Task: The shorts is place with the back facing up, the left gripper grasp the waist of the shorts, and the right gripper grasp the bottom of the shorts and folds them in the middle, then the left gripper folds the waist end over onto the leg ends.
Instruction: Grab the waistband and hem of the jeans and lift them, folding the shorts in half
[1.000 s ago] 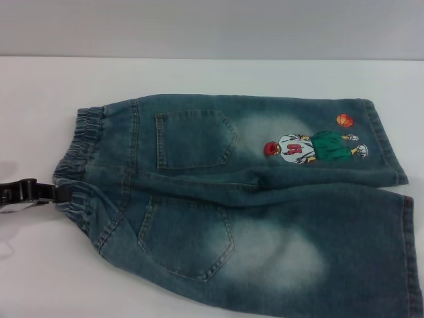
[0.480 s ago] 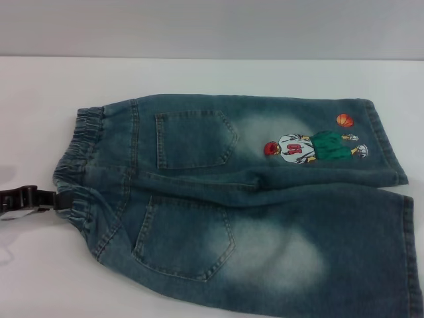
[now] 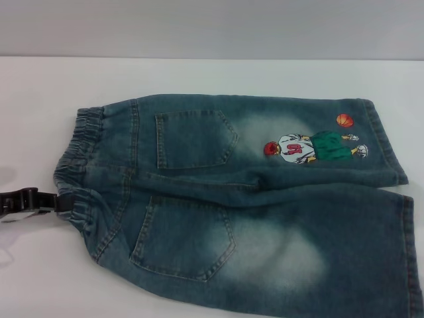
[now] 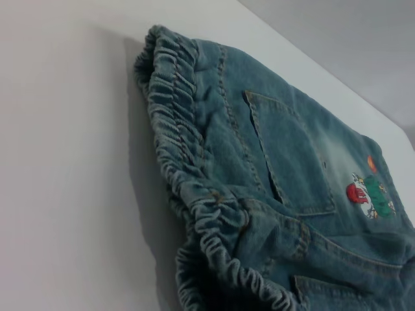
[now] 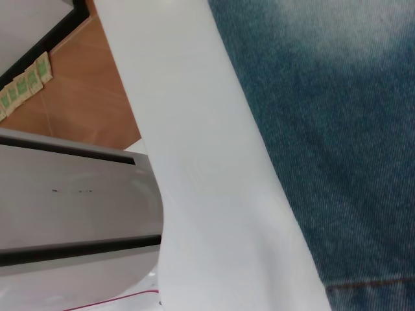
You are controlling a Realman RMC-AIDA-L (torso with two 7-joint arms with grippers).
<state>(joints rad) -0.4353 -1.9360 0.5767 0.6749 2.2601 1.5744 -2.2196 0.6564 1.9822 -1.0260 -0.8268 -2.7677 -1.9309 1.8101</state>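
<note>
Faded denim shorts (image 3: 245,199), flat, back pockets up, waist (image 3: 76,165) leftward

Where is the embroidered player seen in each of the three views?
Head view: the player lies on the far leg of the shorts, beside the orange ball.
Left wrist view: the player is far off, past the waist.
Right wrist view: not in it; only denim.
Shared landmark: the shorts.

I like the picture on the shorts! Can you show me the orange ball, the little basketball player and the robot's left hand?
orange ball (image 3: 344,120), head view, middle of the ball.
basketball player (image 3: 295,148), head view, on his white shirt.
left hand (image 3: 26,199), head view, black body beside the stretchy waist (image 3: 78,159).
</note>
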